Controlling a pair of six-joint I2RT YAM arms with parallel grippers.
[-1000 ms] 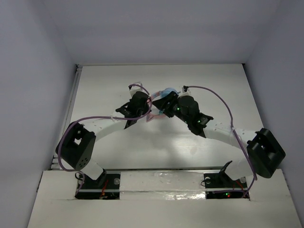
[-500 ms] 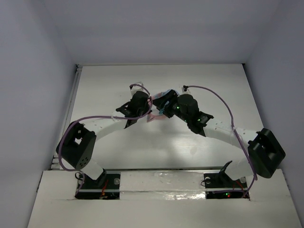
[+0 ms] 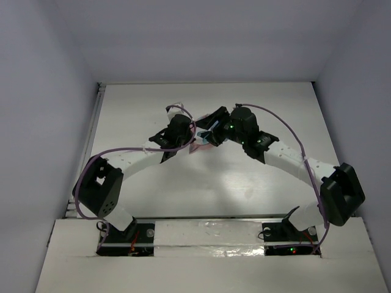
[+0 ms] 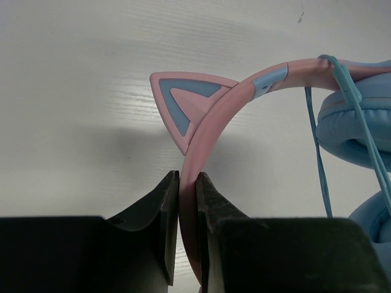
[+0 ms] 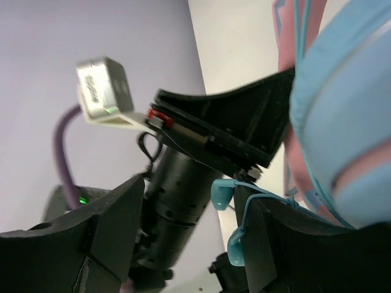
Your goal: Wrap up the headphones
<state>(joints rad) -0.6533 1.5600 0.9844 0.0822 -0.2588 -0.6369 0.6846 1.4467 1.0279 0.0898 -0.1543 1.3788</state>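
The headphones [image 4: 244, 97] are held above the white table between my two grippers. In the left wrist view the pink headband with a cat ear [image 4: 183, 104] curves to the light blue ear cups [image 4: 360, 131], and the thin blue cable [image 4: 320, 165] hangs beside them. My left gripper [image 4: 187, 204] is shut on the headband. My right gripper [image 5: 195, 235] is open, close against an ear cup [image 5: 348, 122]. The cable's end and plug [image 5: 223, 192] drape over its right finger [image 5: 287, 250]. In the top view the headphones [image 3: 197, 145] are mostly hidden under both grippers.
The left arm's wrist and camera [image 5: 183, 195] sit right in front of the right gripper's open jaws. White walls enclose the table [image 3: 214, 183] at the back and both sides. A rail [image 3: 91, 134] runs along the left edge.
My right arm has turned its gripper and risen a little, over the headphones, covering the blue ear cup in the top view. My left gripper has barely moved.
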